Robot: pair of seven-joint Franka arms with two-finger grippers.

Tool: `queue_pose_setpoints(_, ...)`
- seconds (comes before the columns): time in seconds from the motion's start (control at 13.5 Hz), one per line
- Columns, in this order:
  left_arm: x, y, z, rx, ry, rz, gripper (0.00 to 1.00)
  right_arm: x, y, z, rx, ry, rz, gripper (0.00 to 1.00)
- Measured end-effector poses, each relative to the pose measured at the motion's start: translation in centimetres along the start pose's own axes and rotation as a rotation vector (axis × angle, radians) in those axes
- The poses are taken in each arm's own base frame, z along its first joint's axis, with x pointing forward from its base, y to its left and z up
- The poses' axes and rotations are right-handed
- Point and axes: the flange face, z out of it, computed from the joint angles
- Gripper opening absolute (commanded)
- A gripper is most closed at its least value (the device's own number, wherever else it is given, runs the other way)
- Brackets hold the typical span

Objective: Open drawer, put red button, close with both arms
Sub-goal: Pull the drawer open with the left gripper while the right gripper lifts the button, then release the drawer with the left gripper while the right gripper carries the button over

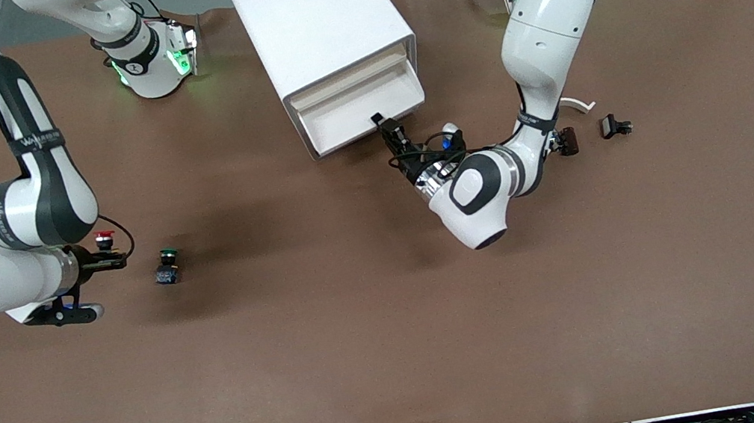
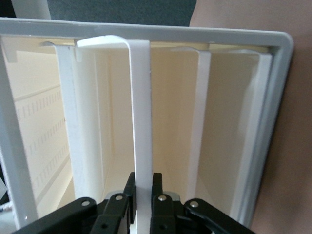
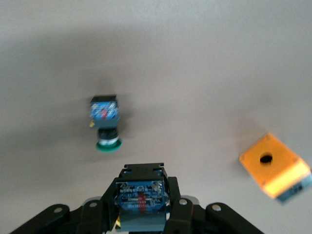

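Button airborne in right end effector.

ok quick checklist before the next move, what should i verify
1. Left tool shut on the drawer handle: ok.
2. Drawer open far enough to take the button: cannot tell; only slightly out in the front view.
3. Right tool shut on the red button: ok, body clamped between the fingers.
4. Right one picked, not the green button: ok, green one lies on the table.
5. Red button over the drawer: not ok, it is at the right arm's end.
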Motion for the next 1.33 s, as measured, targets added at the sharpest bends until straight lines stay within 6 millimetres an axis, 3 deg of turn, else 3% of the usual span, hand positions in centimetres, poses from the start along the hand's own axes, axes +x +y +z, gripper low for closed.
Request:
queue_pose_setpoints(0.37,1.2,-0.1,-6.0,-0.044,-0.101,0.012,0.0,-7.8,-10.8,-8.0,-0.101,-0.056,0.19,0.22)
queue_pose_setpoints(0.44,1.3,-0.1,-6.9,-0.054,-0.118,0.015,0.08,-9.2,-12.9,-8.9,-0.111,-0.055,0.23,0.22)
queue_pose_setpoints(0.52,1.4,-0.1,-7.5,-0.06,-0.131,0.017,0.57,-10.6,-15.2,-9.5,-0.107,-0.054,0.274,0.22)
queue_pose_setpoints(0.59,1.5,-0.2,-8.0,-0.065,-0.139,0.019,1.0,-12.1,-17.7,-9.9,-0.101,-0.053,0.322,0.22)
queue_pose_setpoints(0.81,1.8,-0.2,-9.8,-0.095,-0.175,0.022,1.0,-17.5,-25.7,-10.2,-0.071,-0.054,0.47,0.21)
queue_pose_setpoints(1.03,2.3,-1.3,-13.5,-0.167,-0.213,0.071,1.0,-23.1,-32.5,-10.8,-0.007,-0.074,0.604,0.2)
queue_pose_setpoints(1.18,3.1,-1.8,-16.3,-0.228,-0.234,0.138,1.0,-24.7,-35.3,-11.5,0.086,-0.099,0.716,0.2)
queue_pose_setpoints(1.33,4.6,-2.1,-19.3,-0.294,-0.252,0.195,1.0,-25.0,-37.3,-11.3,0.151,-0.111,0.819,0.21)
